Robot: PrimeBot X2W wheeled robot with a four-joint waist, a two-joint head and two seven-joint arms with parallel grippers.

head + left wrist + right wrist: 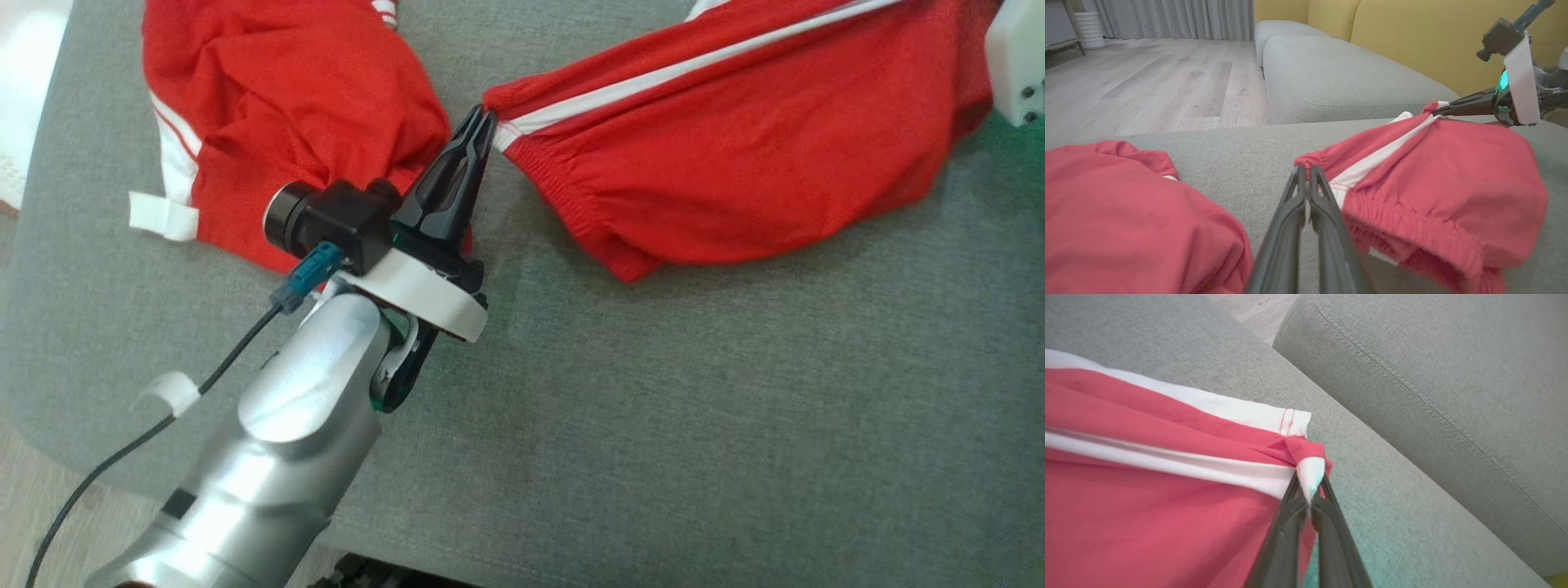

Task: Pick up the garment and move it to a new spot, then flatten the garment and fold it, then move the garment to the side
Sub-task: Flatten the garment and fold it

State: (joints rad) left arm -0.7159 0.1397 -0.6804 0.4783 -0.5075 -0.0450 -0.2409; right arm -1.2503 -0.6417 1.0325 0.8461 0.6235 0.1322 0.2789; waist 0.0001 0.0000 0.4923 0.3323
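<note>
Red garment (718, 163) lying across grey sofa cushion (694, 408), its upper part running past top edge of head view, with separate red bunch sitting to its left. Left gripper (483, 122) pinching elastic waistband corner, jaws pressed together. Right gripper (1310, 486) clamping white-striped hem corner, tips half buried in cloth. White block (1016, 65) at upper right being cut off, hard to identify.

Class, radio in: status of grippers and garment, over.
Left gripper shut on red garment, waistband end. Right gripper shut on hem corner. Nothing blocking.
</note>
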